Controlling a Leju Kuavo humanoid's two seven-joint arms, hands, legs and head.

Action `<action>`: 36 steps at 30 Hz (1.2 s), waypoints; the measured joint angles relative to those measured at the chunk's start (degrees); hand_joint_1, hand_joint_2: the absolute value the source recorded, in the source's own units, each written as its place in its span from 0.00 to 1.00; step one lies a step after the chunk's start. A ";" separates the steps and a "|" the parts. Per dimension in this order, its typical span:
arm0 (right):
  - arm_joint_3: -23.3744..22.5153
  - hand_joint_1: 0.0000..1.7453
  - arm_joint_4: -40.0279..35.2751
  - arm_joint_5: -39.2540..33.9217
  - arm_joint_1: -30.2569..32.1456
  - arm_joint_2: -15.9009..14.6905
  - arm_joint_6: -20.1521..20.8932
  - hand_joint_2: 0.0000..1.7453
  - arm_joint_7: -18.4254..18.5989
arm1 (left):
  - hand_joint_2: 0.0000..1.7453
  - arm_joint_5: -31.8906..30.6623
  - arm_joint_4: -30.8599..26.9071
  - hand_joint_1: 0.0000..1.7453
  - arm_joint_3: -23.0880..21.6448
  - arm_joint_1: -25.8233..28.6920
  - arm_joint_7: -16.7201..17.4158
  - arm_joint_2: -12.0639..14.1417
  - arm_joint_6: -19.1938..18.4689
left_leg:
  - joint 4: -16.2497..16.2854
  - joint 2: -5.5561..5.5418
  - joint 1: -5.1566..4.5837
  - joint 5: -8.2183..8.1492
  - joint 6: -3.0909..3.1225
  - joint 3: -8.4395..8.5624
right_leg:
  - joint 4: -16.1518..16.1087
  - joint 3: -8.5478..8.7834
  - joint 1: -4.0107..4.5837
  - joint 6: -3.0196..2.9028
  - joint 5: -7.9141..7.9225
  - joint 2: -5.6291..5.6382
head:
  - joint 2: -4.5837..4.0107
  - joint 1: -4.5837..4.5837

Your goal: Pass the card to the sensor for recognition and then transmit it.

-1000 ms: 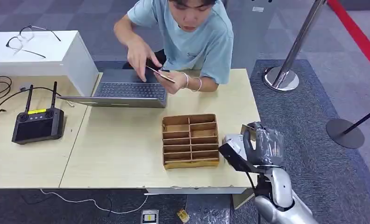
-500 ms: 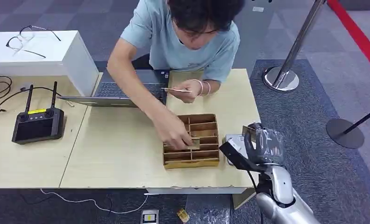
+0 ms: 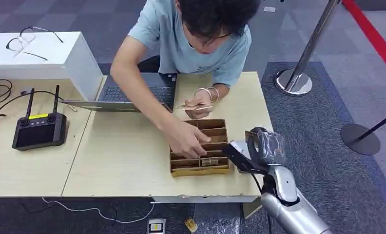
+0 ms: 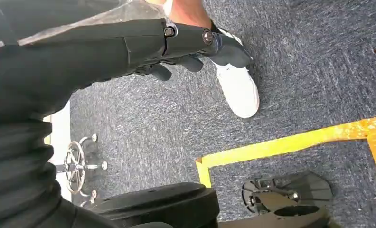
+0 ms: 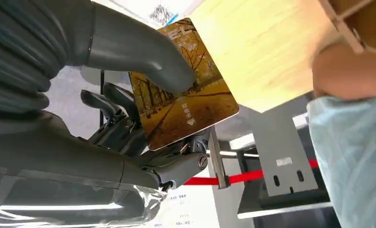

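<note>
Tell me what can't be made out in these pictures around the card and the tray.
- Card, right wrist view: small print too tiny to read; the right hand thumb covers part.
- Card, head view: mostly hidden behind the right hand.
- Cardboard tray: the person's hand hides several slots.
- Sensor: cannot tell which object it is.

Pale wood worktop (image 3: 123, 151) in front of me, grey carpet floor (image 3: 327, 122) around it, darker patch at its right edge. White box unit (image 3: 40, 56) on the far left corner. Chrome stanchion post (image 3: 305, 56) off the far right corner, red strip (image 3: 374, 36) beyond. Yellow tape line (image 4: 290, 145) on the carpet.
</note>
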 joint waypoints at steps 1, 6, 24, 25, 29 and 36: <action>0.16 1.00 0.73 -0.31 -0.03 0.26 -0.52 1.00 -0.26 | 1.00 0.00 0.00 0.00 0.00 0.00 0.00 0.00 0.00 | 0.00 0.00 0.00 0.00 0.00 0.01 | 0.00 0.00 0.00 0.00 0.00 0.00 | 0.00 0.00; 0.92 1.00 4.01 -0.33 -0.03 1.25 -1.75 1.00 -0.70 | 1.00 0.00 0.00 0.00 -0.02 0.00 0.11 0.00 -0.02 | -0.01 0.00 0.01 0.00 0.00 0.01 | 0.00 0.00 0.01 0.00 0.00 0.00 | 0.00 0.00; 2.30 1.00 12.00 -11.84 -0.33 4.74 -5.02 1.00 -6.78 | 1.00 0.15 0.00 0.00 -0.02 0.00 0.28 0.00 0.09 | 0.00 0.05 0.01 0.01 0.00 0.23 | 0.00 0.19 0.01 0.00 0.01 0.01 | 0.00 -0.02; 2.28 1.00 12.27 -14.20 -0.40 5.07 -5.02 1.00 -7.96 | 1.00 0.17 0.00 0.00 -0.02 0.00 0.28 0.00 0.11 | 0.00 0.05 0.02 0.01 0.00 0.26 | 0.00 0.21 0.01 0.00 0.01 0.01 | 0.00 -0.02; 2.06 1.00 13.88 -21.00 -0.31 6.21 -4.85 1.00 -11.93 | 1.00 0.20 0.00 0.00 -0.02 0.02 0.28 0.00 0.24 | 0.01 0.04 0.01 0.02 -0.01 0.25 | 0.00 0.22 0.01 -0.01 0.03 0.01 | 0.00 -0.02; 1.40 1.00 16.05 -24.65 -0.08 7.37 -4.96 1.00 -13.81 | 1.00 0.55 0.00 0.00 -0.02 0.04 0.20 0.02 0.28 | 0.03 0.04 0.01 0.01 0.00 0.18 | 0.00 0.18 0.00 -0.01 0.02 0.01 | 0.00 0.00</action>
